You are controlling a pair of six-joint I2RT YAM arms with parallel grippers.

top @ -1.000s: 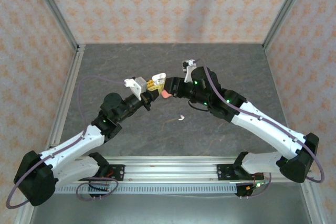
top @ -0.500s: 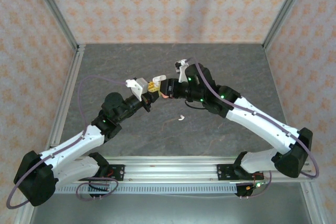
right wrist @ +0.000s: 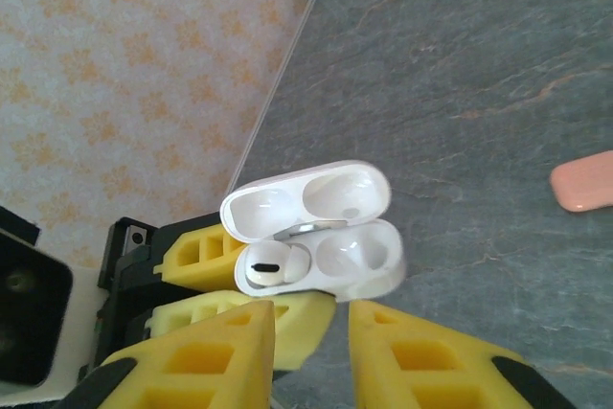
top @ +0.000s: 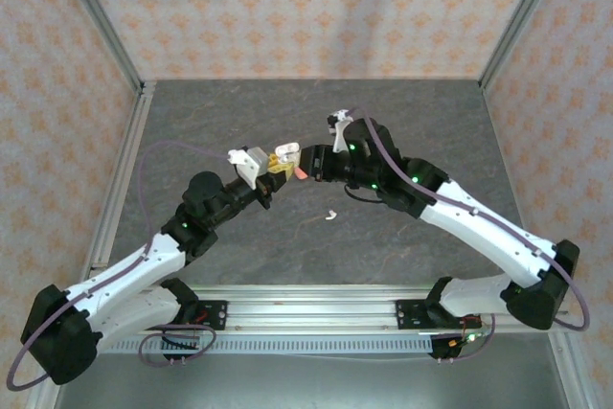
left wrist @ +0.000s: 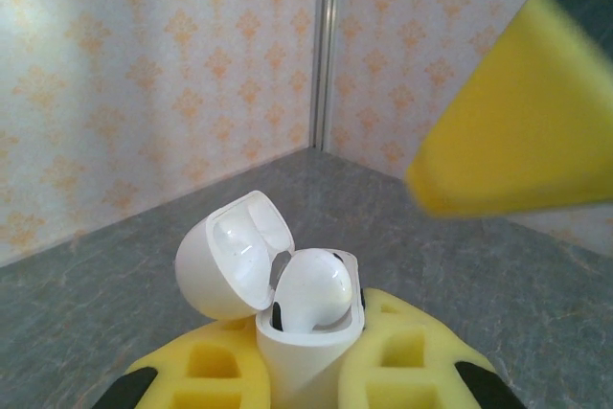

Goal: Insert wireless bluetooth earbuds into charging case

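above the desk (top: 431,122) the left hand (left wrist: 306,371) grips the open charging case (right wrist: 316,237), one white earbud (left wrist: 311,289) seated; the right hand (right wrist: 311,323) faces it, parted and empty, the loose earbud (top: 329,215) lying below toward the near edge.

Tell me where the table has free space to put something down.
Free: the far table between the left gripper, the right gripper and the back wall; also the strip between the left arm and the left side rail. Crowded: the middle, where the left gripper holds the open white case, with a pink item and a loose white earbud close by.
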